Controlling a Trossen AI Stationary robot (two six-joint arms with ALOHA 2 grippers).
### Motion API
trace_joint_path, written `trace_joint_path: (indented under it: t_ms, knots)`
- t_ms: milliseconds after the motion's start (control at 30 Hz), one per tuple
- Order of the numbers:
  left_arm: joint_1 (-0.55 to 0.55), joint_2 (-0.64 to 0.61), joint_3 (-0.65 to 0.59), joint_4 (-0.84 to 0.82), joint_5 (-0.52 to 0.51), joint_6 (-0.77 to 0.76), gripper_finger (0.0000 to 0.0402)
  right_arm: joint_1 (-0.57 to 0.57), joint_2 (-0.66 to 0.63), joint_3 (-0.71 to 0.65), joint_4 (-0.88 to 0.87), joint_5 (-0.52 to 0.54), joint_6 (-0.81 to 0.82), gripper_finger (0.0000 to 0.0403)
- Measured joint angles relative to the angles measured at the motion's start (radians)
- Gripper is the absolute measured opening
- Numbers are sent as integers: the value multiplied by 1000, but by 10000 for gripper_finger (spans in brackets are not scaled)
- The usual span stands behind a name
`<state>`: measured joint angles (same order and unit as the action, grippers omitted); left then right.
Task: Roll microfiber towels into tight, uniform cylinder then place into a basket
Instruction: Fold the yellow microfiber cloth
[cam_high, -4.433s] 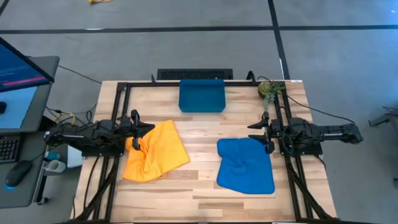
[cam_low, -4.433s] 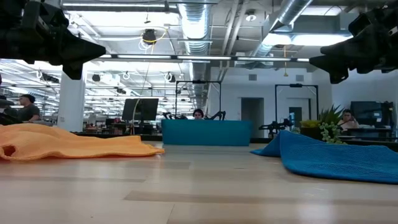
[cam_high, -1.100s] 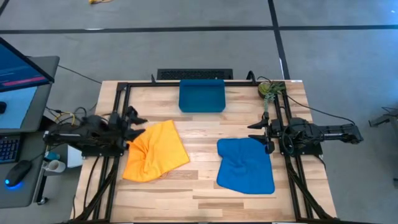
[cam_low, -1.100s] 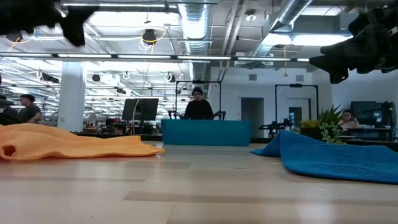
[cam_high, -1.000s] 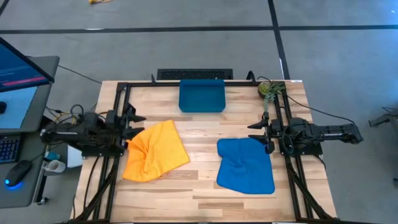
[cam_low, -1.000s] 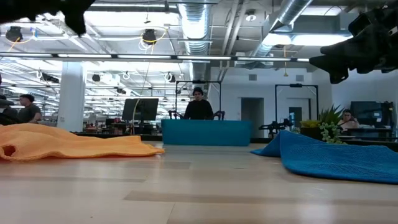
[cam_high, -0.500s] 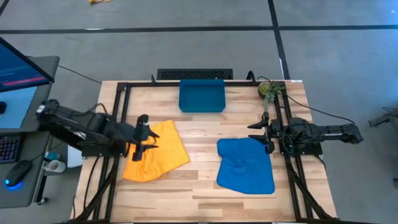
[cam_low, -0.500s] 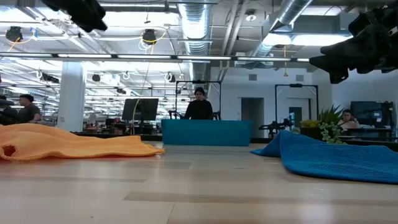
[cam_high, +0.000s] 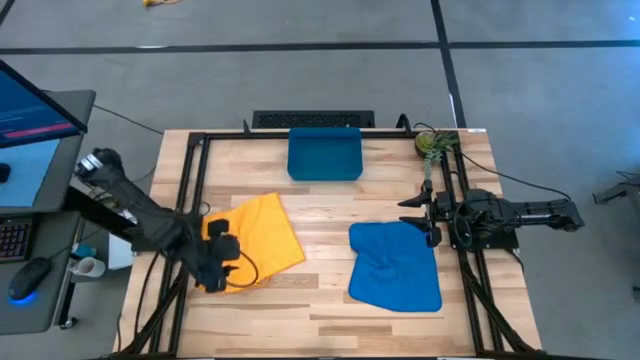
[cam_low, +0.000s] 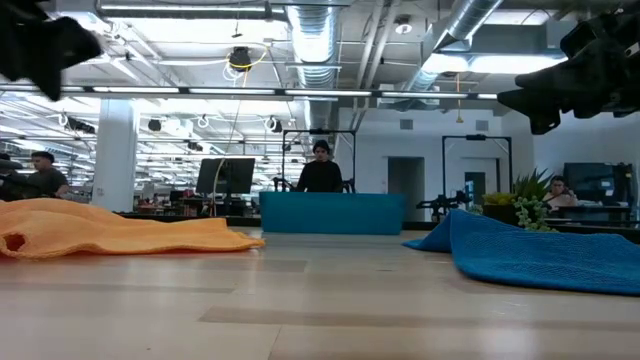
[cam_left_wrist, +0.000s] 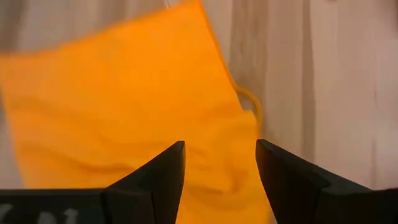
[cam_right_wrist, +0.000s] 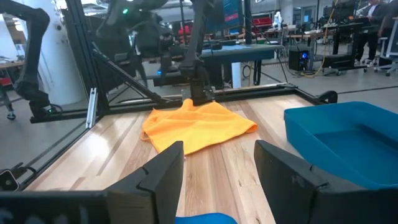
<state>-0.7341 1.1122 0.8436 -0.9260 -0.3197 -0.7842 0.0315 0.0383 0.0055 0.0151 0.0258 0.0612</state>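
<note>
The orange-yellow towel (cam_high: 258, 238) lies crumpled but mostly flat on the left half of the table, and the left wrist view is full of the same orange towel (cam_left_wrist: 124, 106). My left gripper (cam_high: 231, 258) hangs open over its near-left part, tipped steeply down, fingers clear of the cloth. The bright blue towel (cam_high: 395, 265) lies rumpled on the right half. My right gripper (cam_high: 418, 214) waits open and level at the table's right side, beside the blue towel's far edge. The dark-blue basket (cam_high: 325, 153) stands at the far middle.
A small green plant (cam_high: 435, 146) stands at the far right corner. Black frame rails (cam_high: 190, 190) run along both sides of the table. Bare wood lies between the two towels and along the near edge. A person (cam_low: 320, 170) stands in the room behind the basket.
My left gripper has swung from the table's left edge, beside the orange towel's far-left corner, toward the near edge and out over the towel. It has tipped from level to pointing steeply down and has opened part way. Both towels lie as before.
</note>
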Motion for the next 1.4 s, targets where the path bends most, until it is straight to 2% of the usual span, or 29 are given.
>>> trace_joint_path:
  t_ms: [300, 533, 733, 1400]
  knots:
    - [-216, 178, 0, -11, 46, -309, 189, 0, 0, 0, 0, 0, 0, 219]
    - [-310, 345, 0, 21, 77, -447, 189, 0, 0, 0, 0, 0, 0, 219]
    - [-361, 424, 1, 35, 97, -544, 189, 0, 0, 0, 0, 0, 0, 219]
    - [-391, 528, -21, 9, 106, -594, 188, 0, 0, 0, 0, 0, 0, 219]
